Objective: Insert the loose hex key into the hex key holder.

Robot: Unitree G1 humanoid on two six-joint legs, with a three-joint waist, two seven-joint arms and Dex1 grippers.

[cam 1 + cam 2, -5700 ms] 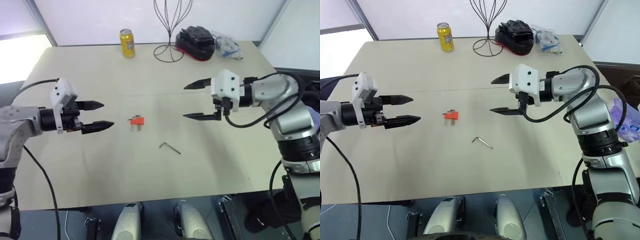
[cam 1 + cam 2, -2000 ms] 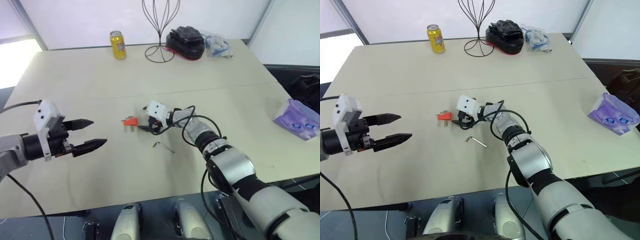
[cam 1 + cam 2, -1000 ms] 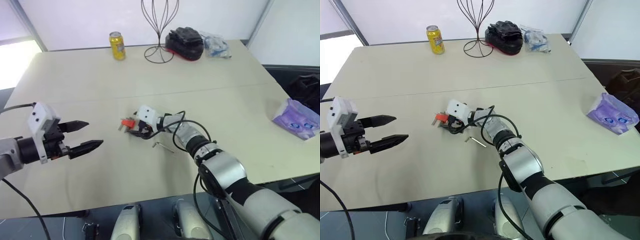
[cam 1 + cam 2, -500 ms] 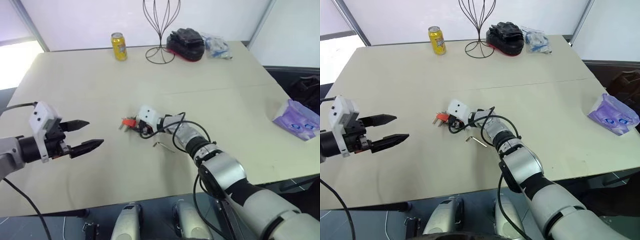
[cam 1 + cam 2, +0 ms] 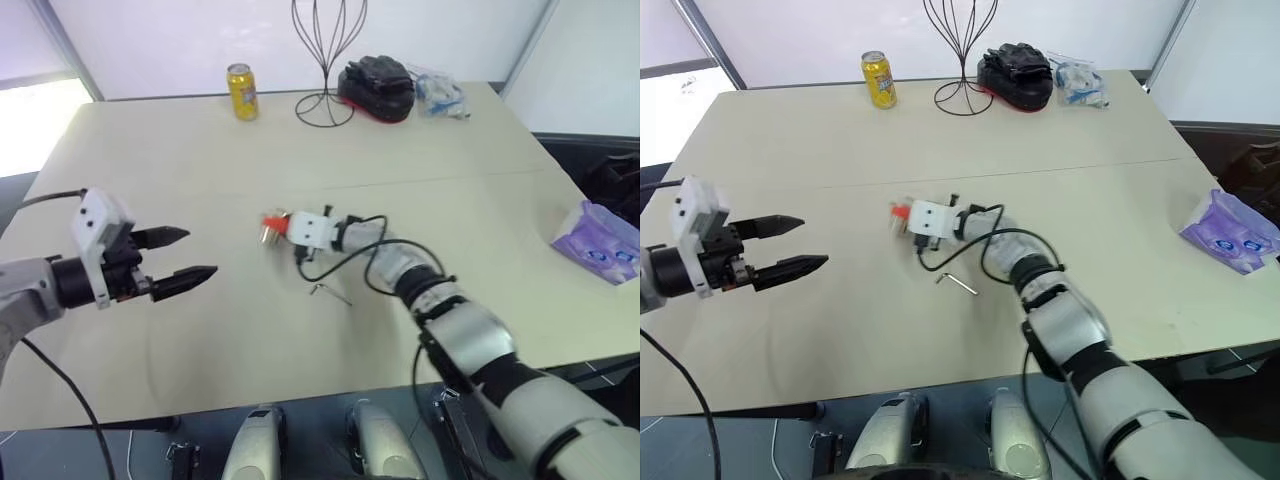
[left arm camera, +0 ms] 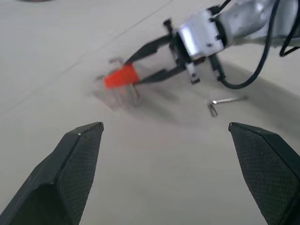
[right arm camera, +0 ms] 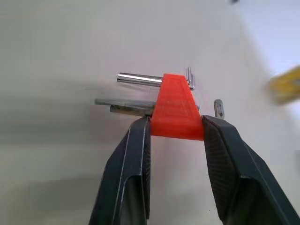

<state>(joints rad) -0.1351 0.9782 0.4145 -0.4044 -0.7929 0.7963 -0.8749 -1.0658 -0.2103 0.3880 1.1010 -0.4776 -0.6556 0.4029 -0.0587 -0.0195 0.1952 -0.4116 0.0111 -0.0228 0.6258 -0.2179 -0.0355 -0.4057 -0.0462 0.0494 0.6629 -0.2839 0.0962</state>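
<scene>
your right gripper (image 7: pixel 176 129) is clamped on the hex key holder (image 7: pixel 176 108), one black finger on each side of the orange-red block, and in the left wrist view the block looks lifted a little clear of the table (image 5: pixel 200 150), though you cannot be sure of the gap. so the step in hand reads as securing the holder, with the insertion itself not yet begun. the loose hex key (image 5: pixel 329 292) lies flat on the table just beside the right forearm, on the near side of the holder and apart from it, untouched. your left gripper (image 5: pixel 190 256) hovers well to the left of both with its fingers spread wide and nothing between them. the next move, as it looks from here, falls to that left gripper: bring it across to the loose key, pinch the long leg so a straight end stays free, then line that end up with an empty slot while the right keeps the block steady. the key is thin and lies flat, so expect a fiddly pick. by count: one holder with several short grey keys sticking out, at least four, though the exact number is hard to tell; one loose key; two grippers; one yellow can (image 5: pixel 241 91) and one wire stand (image 5: pixel 329 60) at the far edge.
</scene>
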